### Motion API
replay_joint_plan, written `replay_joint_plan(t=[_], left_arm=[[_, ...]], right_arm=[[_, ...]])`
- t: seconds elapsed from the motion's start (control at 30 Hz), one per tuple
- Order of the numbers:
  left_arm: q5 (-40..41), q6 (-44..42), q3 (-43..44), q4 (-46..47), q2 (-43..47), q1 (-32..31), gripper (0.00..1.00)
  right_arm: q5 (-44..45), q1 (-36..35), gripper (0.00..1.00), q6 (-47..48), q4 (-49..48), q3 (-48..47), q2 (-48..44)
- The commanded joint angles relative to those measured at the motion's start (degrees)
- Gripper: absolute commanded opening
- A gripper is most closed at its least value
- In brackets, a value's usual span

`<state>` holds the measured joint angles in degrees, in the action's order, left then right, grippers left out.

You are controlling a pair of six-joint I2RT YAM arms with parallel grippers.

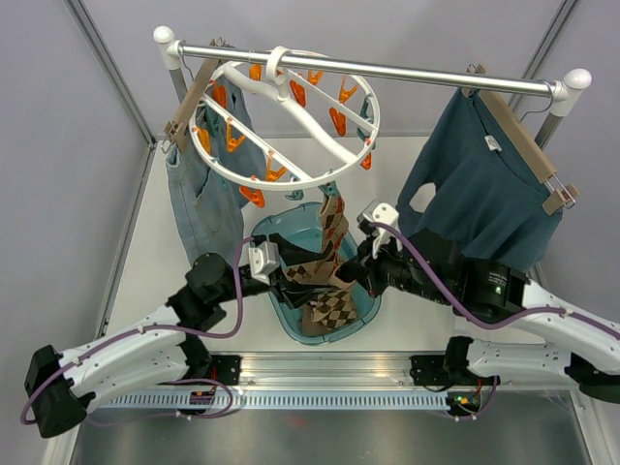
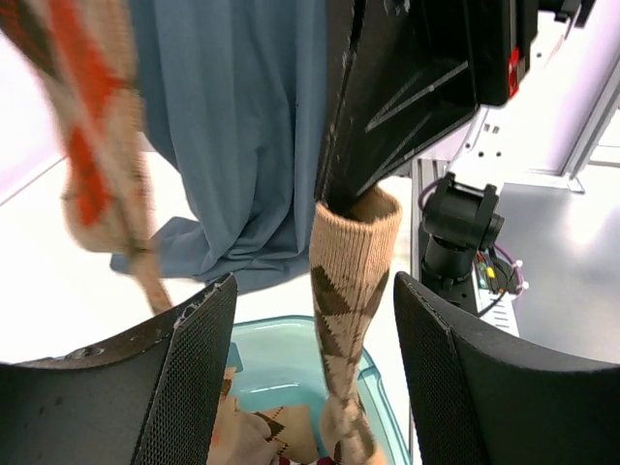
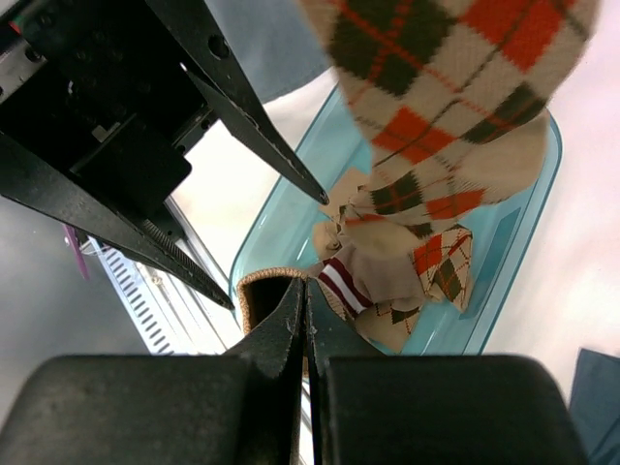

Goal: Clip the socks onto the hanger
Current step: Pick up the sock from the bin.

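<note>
The right hand [image 3: 306, 325] is clenched on the ribbed cuff of a tan argyle sock [image 2: 351, 262], which dangles into a teal bin [image 1: 291, 325] on the worktop [image 1: 417, 320]. The left hand [image 2: 315, 279] is released, its fingers spread wide on either side of that sock, apart from it. More socks [image 3: 407, 262] lie heaped in the bin. Behind and above it, the round white hanger [image 1: 291, 126] hangs from a metal rail [image 1: 417, 71], with a clipped sock [image 1: 332, 221] at its near edge. Jeans [image 1: 199, 203] hang left, a pair of trousers right.
</note>
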<state>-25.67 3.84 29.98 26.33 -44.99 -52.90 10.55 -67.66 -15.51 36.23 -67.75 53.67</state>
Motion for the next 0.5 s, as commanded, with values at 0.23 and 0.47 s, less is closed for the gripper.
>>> replay_joint_plan(t=[0.23, 0.47], left_arm=[[-4.8, -2.0, 3.3, 1.9, -2.2, -0.4, 0.70], [-4.5, -0.7, 4.1, 3.1, -4.3, -0.6, 0.69]], right_arm=[[-0.3, 0.1, 0.00, 1.3, 1.4, -6.9, 2.8], [-1.1, 0.0, 0.00, 1.6, 0.5, -7.9, 4.2]])
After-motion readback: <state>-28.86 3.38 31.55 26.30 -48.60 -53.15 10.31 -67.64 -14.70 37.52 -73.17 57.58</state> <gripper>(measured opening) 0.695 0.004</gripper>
